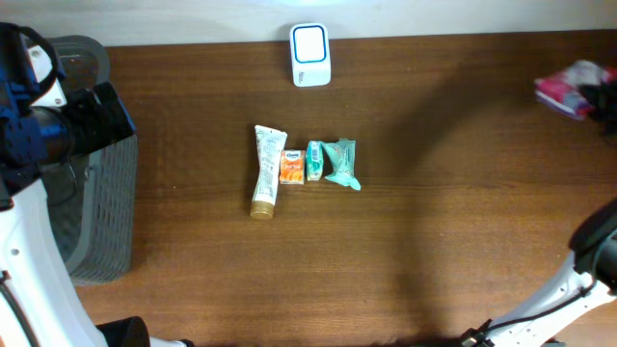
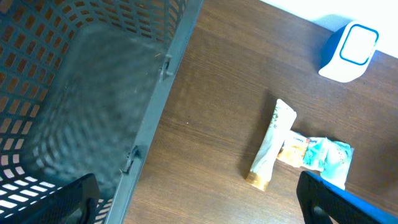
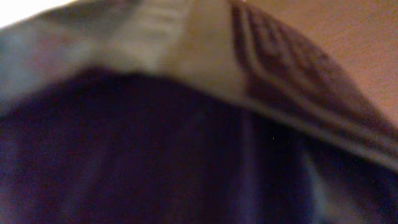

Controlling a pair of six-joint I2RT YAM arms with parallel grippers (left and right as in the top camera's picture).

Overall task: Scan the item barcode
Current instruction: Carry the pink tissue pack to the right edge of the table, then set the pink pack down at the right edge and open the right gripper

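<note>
Starting at the left edge of the overhead view, you've got the grey plastic mesh basket (image 1: 101, 212) with your left arm parked above it. The left gripper (image 2: 196, 200) is spread wide with nothing in it; its wrist view just looks down past the basket wall at the wooden table (image 1: 434, 241).

In the middle of the frame is a tidy row, each piece touching or just beside the next:
- the white squeeze tube with the gold cap (image 1: 266, 172)
- the small orange carton (image 1: 291, 166)
- the small teal-and-white box (image 1: 315, 161)
- the crinkly teal-green packet (image 1: 340, 162)

All four lie flat on the wood and neither arm is near them. Any of them could be the one to scan; I can't tell which you mean.

Above the row, at the top centre, the white barcode scanner with the blue-rimmed window (image 1: 310, 55) stands on its own, well apart from the row.

Over at the upper right edge there's a pink and red wrapped bundle (image 1: 571, 89). Your right arm (image 1: 583, 270) comes in at the lower right. The right gripper's jaws are pressed together, pinching that bundle.

Progress-wise, I'd call this already under way. The pink and red bundle is lifted but nothing is at the scanner, so the presenting of the barcode and the scan itself are both left.
</note>
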